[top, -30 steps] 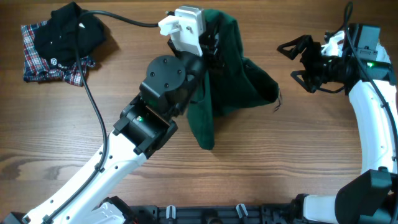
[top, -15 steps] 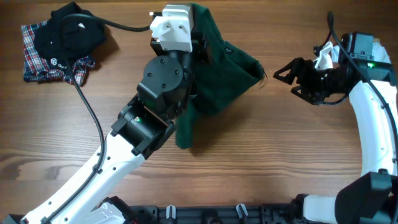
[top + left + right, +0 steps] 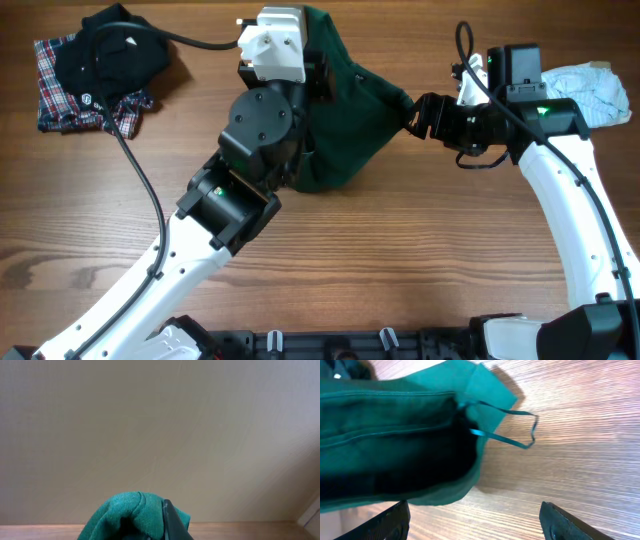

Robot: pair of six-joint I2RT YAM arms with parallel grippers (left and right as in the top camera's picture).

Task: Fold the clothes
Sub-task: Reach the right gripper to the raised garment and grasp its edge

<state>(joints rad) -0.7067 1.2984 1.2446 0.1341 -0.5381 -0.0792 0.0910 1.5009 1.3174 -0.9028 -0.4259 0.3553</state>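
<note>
Wooden table (image 3: 420,260) holds a clothes pile (image 3: 95,65); left tool (image 3: 321,77) clamps green garment (image 3: 360,125), right tool (image 3: 418,115) spread beside it.

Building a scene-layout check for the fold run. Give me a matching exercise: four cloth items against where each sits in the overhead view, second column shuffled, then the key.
Items
1. green garment
2. black garment
3. plaid shirt
4. pale blue cloth

Places (overhead view)
A. far right
B. far left, lying on top of another item
C. centre
D. far left, underneath another item

Pairs: 1-C, 2-B, 3-D, 4-A
</note>
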